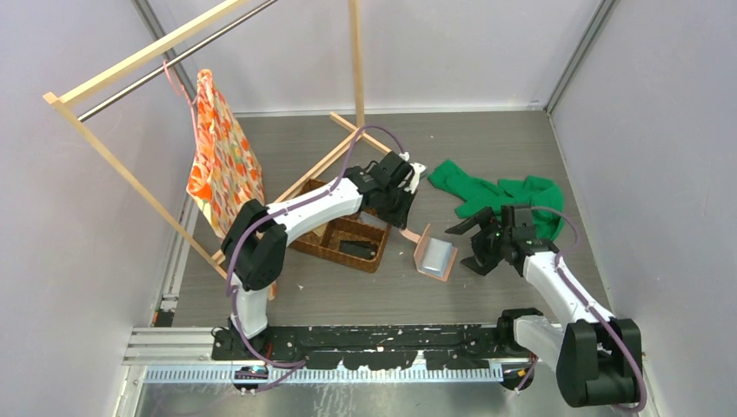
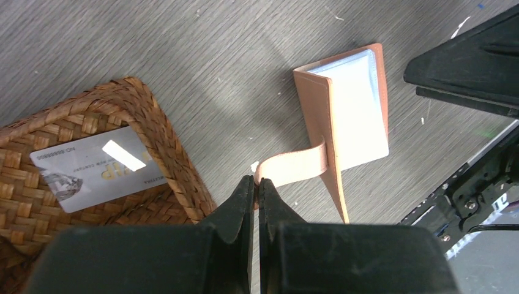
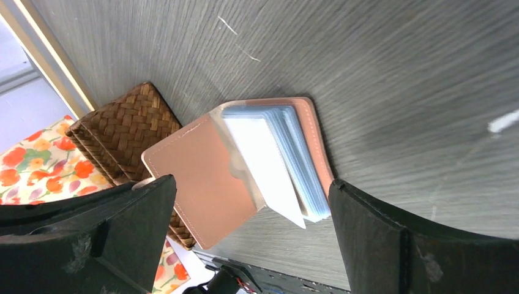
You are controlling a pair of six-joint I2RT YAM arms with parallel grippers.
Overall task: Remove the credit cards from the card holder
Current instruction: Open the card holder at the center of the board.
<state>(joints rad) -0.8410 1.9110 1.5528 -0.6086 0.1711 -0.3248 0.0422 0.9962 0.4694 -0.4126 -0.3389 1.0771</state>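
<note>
One "VIP" card [image 2: 98,168] — in basket [image 2: 164,144].

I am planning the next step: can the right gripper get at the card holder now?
Probably yes. The right gripper is open and faces the open card holder, with nothing between them. The left gripper pinches only its strap, off to one side.

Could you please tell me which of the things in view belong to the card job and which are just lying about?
Job: card holder, pinched by its strap in the left gripper; open right gripper; card lying in the basket.
Lying about: green cloth; floral cloth; wooden rack.
</note>
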